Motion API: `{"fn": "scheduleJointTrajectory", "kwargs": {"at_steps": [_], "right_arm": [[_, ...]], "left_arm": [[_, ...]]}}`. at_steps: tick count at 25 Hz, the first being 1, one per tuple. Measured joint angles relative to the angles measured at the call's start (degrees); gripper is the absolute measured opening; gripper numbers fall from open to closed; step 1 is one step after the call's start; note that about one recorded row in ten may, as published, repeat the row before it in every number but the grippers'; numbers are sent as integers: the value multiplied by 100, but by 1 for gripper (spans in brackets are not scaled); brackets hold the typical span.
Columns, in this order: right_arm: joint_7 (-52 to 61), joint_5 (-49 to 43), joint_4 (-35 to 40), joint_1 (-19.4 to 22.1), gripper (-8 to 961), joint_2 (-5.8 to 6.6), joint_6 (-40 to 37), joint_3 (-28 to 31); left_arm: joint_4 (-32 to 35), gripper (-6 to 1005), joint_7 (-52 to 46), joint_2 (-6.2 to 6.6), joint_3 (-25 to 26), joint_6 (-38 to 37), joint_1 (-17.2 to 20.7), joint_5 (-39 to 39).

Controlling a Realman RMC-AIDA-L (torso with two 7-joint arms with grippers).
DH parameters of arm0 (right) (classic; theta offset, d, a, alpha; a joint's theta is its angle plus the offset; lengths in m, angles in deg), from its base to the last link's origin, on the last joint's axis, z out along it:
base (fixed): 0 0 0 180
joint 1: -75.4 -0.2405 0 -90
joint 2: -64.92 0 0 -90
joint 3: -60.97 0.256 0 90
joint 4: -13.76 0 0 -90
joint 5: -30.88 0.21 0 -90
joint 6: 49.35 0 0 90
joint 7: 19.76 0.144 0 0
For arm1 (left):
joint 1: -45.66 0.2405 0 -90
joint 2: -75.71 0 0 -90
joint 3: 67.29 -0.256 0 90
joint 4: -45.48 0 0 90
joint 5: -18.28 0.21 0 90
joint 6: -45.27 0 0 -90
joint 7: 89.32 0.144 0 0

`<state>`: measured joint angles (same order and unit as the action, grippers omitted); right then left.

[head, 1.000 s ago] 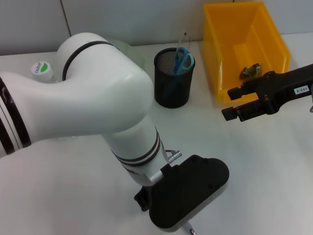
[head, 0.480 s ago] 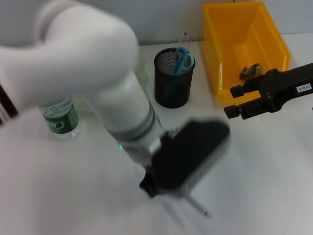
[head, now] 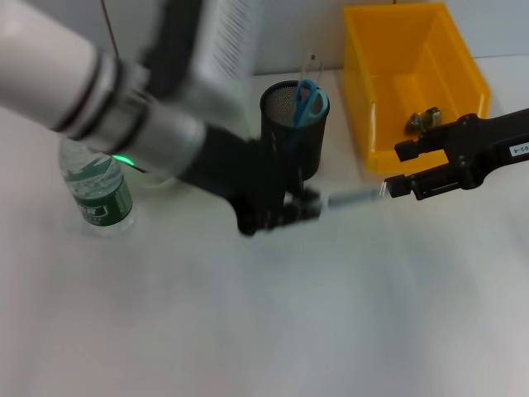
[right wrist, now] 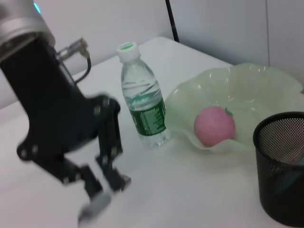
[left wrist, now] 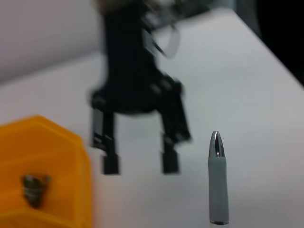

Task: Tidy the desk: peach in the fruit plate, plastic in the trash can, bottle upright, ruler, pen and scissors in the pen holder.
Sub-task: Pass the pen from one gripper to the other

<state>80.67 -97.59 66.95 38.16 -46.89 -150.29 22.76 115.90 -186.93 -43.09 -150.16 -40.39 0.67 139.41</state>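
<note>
Left hand (head: 285,207) pinching pen (head: 351,197) | right hand (head: 401,169) spread beside bin (head: 388,91) | holder (head: 293,136): scissors (head: 307,101) | upright bottle | right wrist only: peach (right wrist: 214,125) in plate (right wrist: 256,90)

Left arm swings up from the table with the pen

The left gripper (head: 285,208), low at the near edge a second ago, is now beside the pen holder (head: 293,132), carrying the pen (head: 351,197) level, tip toward the right gripper (head: 395,169). Its move has uncovered the upright bottle (head: 99,190). The right gripper has edged slightly rightward.
</note>
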Motion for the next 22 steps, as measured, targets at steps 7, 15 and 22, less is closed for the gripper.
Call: {"fn": "scheduleJointTrajectory", "kwargs": {"at_steps": [7, 15, 22], "right_arm": [[-340, 558, 14, 333, 768, -35, 30, 122], [-965, 1566, -105, 808, 768, -50, -58, 372], [-1623, 2203, -410, 1040, 769, -159, -221, 383]], "left_arm": [[-159, 141, 72, 7, 1163, 161, 991, -2198], [-1545, 141, 1050, -22, 1051, 259, 1612, -4914], [-3095, 141, 2100, -35, 540, -148, 1706, -7172]]}}
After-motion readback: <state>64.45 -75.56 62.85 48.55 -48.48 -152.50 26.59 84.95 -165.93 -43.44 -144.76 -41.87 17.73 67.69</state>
